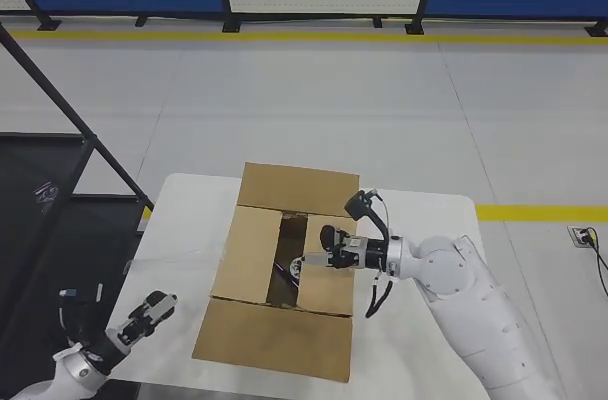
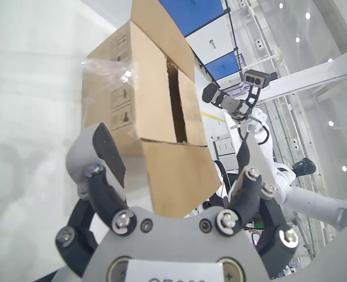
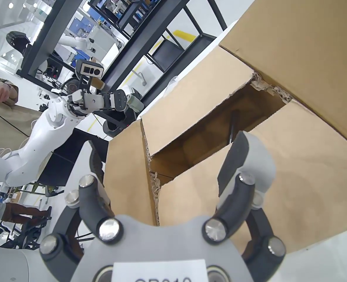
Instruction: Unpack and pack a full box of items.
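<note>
**Flaps half open on the box (image 1: pixel 246 255), right gripper (image 1: pixel 306 263) moving over an inner flap by the slot**

Box sits on the white table (image 1: pixel 184 215); both end flaps are folded out flat, the two inner flaps lie nearly shut w/ a dark slot betw them. Right gripper has its fingers spread wide, nothing betw them; from its wrist cam one finger (image 3: pixel 244 159) hangs just above the nearer inner flap (image 3: pixel 293 177), slot edge just ahead of its tip; the other finger (image 3: pixel 95 165) sits out beside an end flap. Left gripper (image 1: pixel 156 308) is spread wide too, holding nothing; the box is well apart from its fingers, out ahead of them.

Handling, imo: cardboard is stiff across the panel but bends easy at the crease; torn edges look ragged, so could snag. A single flap should be light; the whole box is prob heavy if it's really full, so I wouldn't try lifting it by a flap. Best hold = free edge of the inner flap at the slot, one finger under, one on top, then swing it outward. There's a dark thin thing (image 3: pixel 233 121) inside, just past the upper fingertip; can't tell what it is; don't jab it. Pads look rubbery, so slip prob isn't the worry; creasing the flap is.
</note>
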Controlling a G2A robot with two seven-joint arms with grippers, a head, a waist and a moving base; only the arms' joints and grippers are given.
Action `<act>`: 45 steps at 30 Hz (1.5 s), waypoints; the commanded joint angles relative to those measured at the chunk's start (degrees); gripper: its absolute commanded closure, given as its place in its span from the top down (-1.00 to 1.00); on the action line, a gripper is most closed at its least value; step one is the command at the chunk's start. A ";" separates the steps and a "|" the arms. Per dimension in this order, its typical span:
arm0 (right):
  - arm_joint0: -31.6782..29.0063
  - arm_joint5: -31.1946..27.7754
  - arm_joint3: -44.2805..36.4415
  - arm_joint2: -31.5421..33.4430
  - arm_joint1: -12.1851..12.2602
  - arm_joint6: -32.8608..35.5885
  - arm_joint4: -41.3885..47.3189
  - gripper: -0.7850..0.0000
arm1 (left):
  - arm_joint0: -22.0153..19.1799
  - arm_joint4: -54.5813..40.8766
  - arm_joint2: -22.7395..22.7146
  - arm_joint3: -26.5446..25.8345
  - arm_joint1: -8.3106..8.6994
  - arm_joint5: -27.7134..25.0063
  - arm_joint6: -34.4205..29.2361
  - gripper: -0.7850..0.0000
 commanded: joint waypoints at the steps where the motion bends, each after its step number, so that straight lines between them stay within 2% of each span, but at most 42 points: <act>1: -0.19 0.65 0.60 1.13 0.12 -3.12 0.71 1.00 | 0.96 -2.62 -0.39 1.78 0.28 -1.57 -4.57 1.00; 4: -0.51 6.36 2.00 2.90 0.20 -15.61 -7.98 1.00 | 1.84 -1.57 -0.44 2.49 0.89 -4.83 -11.85 1.00; 6: -0.70 6.64 2.97 2.54 -0.10 -20.00 -8.34 1.00 | 2.15 -0.15 0.18 2.89 1.23 -7.19 -15.45 1.00; 10: 1.73 7.68 8.88 3.16 -0.48 -24.97 -7.25 1.00 | 2.14 -2.14 1.79 3.16 1.84 -8.78 -22.05 1.00; 13: 3.98 8.36 14.04 3.10 -0.95 -28.17 -6.03 1.00 | 1.78 -3.83 2.85 3.20 2.25 -8.11 -25.49 1.00; 18: 7.62 7.07 23.04 1.74 -2.04 -30.50 -3.27 1.00 | 0.66 -4.54 4.89 2.36 2.76 -7.91 -26.16 1.00; 24: 12.95 3.83 34.57 -1.53 -4.21 -26.59 2.14 1.00 | -0.09 -8.69 4.91 1.92 3.22 -8.41 -25.42 1.00; 28: 15.44 -2.44 41.03 -2.07 -5.53 -22.73 8.56 1.00 | -0.21 -10.33 4.74 1.41 3.35 -8.78 -23.23 1.00; 33: 17.65 -11.66 47.08 -0.62 -6.22 -14.11 18.46 1.00 | 0.01 -12.83 4.55 0.24 3.45 -9.19 -20.54 1.00; 41: 18.96 -18.56 50.45 2.26 -6.28 3.11 33.26 1.00 | -0.18 -14.89 5.28 -1.50 3.45 -9.14 -15.77 1.00; 45: 18.31 -16.72 47.41 1.86 -5.94 5.02 35.80 1.00 | -1.30 -15.51 6.26 -1.77 3.37 -8.42 -12.59 1.00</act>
